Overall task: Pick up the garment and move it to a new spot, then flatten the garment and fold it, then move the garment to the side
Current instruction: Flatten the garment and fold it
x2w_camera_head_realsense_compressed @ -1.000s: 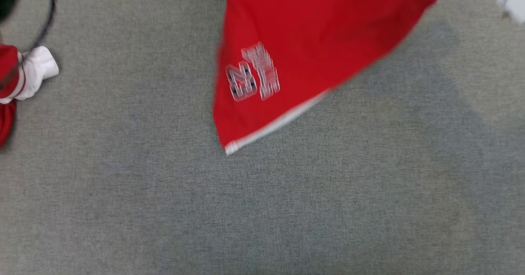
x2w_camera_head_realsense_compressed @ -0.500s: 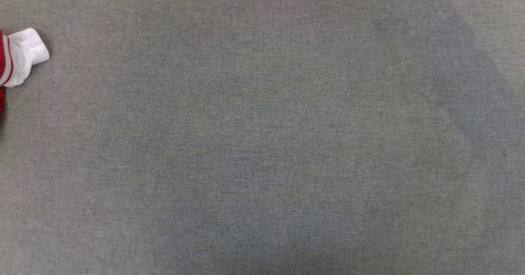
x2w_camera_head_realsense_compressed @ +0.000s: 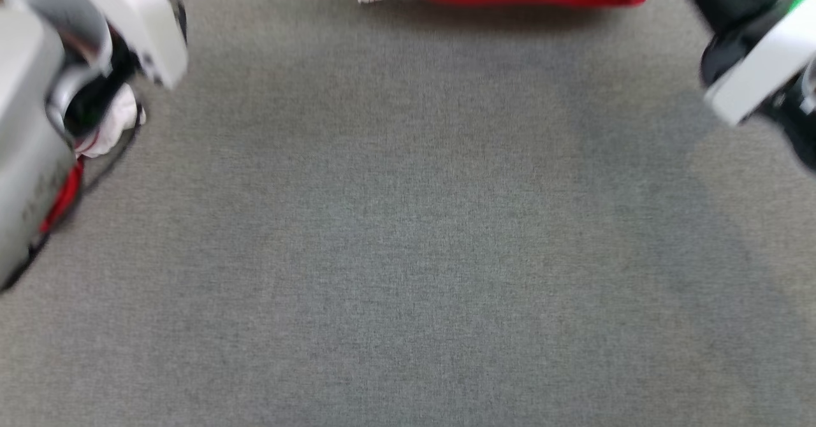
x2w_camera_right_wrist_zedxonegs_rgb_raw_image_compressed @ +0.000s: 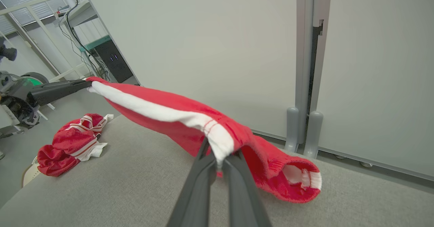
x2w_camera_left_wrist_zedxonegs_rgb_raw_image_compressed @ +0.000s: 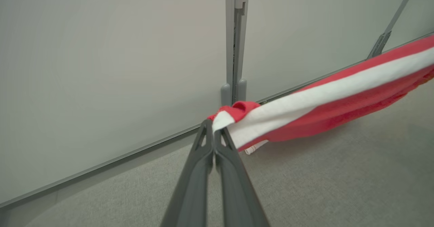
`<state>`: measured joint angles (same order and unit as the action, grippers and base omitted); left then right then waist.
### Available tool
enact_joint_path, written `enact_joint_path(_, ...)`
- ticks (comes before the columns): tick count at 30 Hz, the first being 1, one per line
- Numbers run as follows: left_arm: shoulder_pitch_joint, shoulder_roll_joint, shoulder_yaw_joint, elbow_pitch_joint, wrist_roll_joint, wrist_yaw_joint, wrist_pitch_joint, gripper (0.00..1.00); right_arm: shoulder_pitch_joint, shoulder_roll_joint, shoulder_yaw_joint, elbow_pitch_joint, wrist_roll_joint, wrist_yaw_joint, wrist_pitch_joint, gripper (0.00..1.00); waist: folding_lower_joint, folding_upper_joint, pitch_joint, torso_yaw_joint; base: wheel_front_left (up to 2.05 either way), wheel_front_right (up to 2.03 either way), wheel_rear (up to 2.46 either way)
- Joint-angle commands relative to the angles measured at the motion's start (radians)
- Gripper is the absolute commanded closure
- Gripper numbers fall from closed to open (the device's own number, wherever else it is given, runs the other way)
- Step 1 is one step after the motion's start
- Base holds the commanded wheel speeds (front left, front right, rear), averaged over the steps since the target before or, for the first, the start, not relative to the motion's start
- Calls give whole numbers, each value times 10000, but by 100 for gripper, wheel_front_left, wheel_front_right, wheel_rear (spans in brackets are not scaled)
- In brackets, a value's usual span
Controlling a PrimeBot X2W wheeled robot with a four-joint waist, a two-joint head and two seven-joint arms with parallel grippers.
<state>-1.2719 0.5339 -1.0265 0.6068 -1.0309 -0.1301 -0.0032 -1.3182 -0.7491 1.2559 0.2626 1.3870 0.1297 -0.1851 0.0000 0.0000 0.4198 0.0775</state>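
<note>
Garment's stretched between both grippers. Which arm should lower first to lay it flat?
Right, probably: by the right gripper the garment hangs nearly onto the table; the left gripper has a crumpled pile near it.

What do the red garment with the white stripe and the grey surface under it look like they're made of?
Red garment with the white stripe: probably a soft, matte knit fabric; it sags and folds freely, and its cuff looks fuzzy. Grey surface: seemingly a matte woven cloth covering, judging by its fine speckled weave; what lies beneath is hidden.
</note>
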Motion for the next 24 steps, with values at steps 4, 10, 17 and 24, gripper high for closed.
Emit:
enact_joint_path(4, 1864, 725, -378, -774, -1138, -5, 768, 100, 1640, -105, 216, -582, 202, 20, 415, 100, 0, 0, -1446, -144, 0, 0, 0)
enact_joint_path(10, 3701, 1723, -828, -1960, -1942, 126, 1553, 100, 3373, -215, 264, -1110, -6, 20, 1073, 100, 0, 0, -2341, -306, 0, 0, 0)
enact_joint_path(17, 5599, 3386, -1357, -4603, -2934, 827, 2628, 100, 5341, -762, 264, -2119, -22, 20, 1822, 100, 0, 0, -3159, -443, 0, 0, 0)
enact_joint_path(24, 6897, 5071, -1759, -7637, -3825, 1741, 3445, 100, 6999, -1488, 260, -3117, -96, 20, 2218, 100, 0, 0, -3393, -519, 0, 0, 0)
